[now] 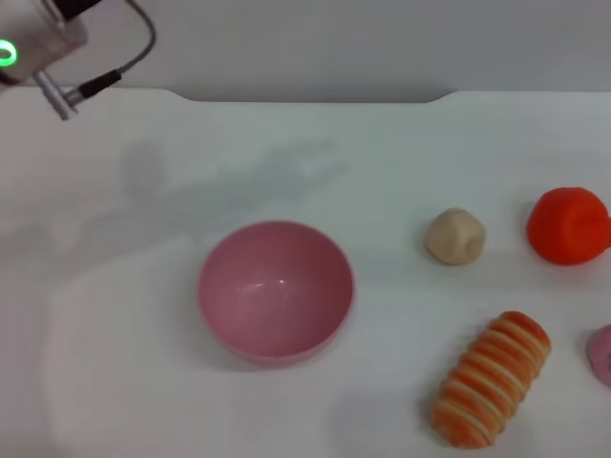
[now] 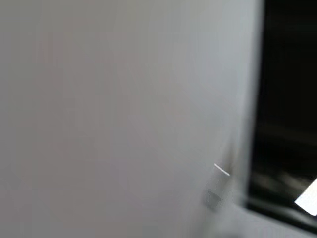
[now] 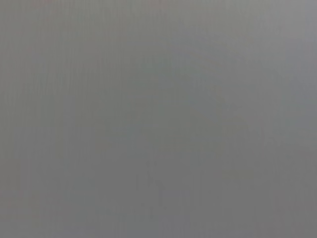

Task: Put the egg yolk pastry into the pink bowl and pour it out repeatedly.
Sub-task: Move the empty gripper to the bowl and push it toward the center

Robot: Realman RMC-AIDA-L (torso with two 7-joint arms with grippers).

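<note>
Grey blur is all both wrist views give me, so I can't tell either claw's opening; only the left arm's wrist (image 1: pixel 38 43) shows, at 10 o'clock. Nothing held. Pink bowl (image 1: pixel 276 291) sits empty at centre, egg yolk pastry (image 1: pixel 455 236) at 3 o'clock, well apart. Step: first pick, not started. Next calls for reaching the pastry.
</note>
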